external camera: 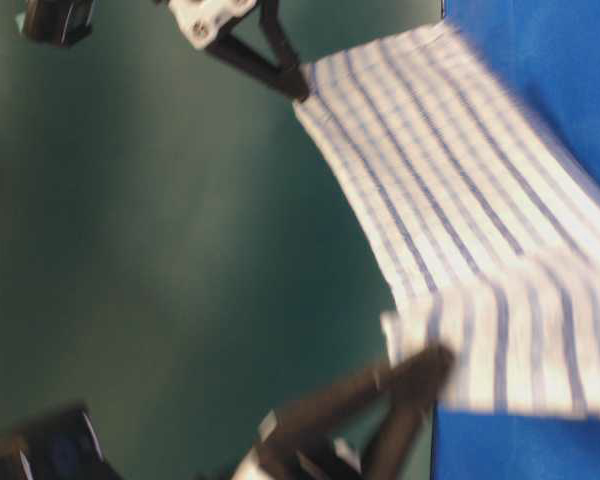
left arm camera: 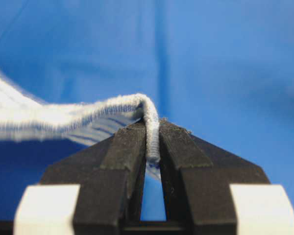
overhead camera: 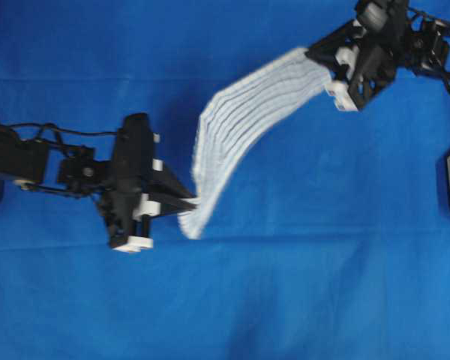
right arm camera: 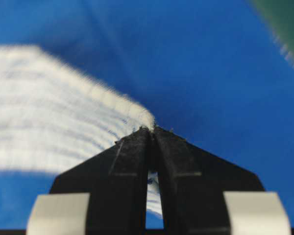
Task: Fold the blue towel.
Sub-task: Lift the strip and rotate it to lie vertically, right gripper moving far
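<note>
Left end effector [left arm camera: 153, 147]: nearest item in my left wrist view; my jaws are narrowed onto a bunched corner edge of the blue-striped white towel [overhead camera: 240, 139], which stands pinched between the two pads.
Right end effector [right arm camera: 151, 134]: jaws likewise nearly closed, clamped on another corner of the same cloth; the fabric fans away to the left in that view.
Towel position: suspended between my two end effectors above the blue tabletop cover [overhead camera: 322, 285], running as a sagging, curved band from lower centre to upper right in the overhead view.
Towel contact with tabletop: cannot tell; the table-level view shows the far portion draped near the cover's edge, but it is blurred.
Fold status: no finished crease visible. I judge the fold to be under way, with one edge lifted and in transit.
Remaining work: bring the held edge over the opposite edge, align corners, lay it flat, release both grips.
</note>
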`<action>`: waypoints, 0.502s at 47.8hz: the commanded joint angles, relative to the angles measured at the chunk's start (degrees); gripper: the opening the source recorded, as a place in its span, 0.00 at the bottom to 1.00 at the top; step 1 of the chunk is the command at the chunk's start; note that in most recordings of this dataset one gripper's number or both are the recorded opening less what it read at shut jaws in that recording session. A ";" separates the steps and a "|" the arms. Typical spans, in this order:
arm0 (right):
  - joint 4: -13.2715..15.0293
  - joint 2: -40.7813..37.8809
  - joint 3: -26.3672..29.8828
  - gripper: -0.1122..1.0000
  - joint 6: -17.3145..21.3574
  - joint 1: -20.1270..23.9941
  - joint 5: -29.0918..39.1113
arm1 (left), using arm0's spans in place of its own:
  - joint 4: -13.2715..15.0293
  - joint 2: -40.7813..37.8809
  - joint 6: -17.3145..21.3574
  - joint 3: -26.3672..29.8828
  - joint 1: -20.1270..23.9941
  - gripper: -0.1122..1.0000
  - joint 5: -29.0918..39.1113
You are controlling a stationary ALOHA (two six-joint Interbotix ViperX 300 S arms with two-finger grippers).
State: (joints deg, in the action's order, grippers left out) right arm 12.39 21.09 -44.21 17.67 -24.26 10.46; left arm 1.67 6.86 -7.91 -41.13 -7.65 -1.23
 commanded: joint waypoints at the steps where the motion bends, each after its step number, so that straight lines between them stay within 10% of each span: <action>1: 1.32 -0.97 3.34 0.14 -0.18 -1.14 -0.53 | 0.00 -1.85 0.09 5.19 -0.70 0.13 -0.53; 24: 5.36 -7.29 9.40 0.14 -0.18 -4.66 -0.35 | -0.09 -13.97 2.55 22.15 -0.97 0.13 -0.53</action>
State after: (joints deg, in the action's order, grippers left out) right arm 17.40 12.74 -35.51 17.58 -28.21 10.11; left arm 1.67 -7.21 -5.54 -21.97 -8.44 -1.14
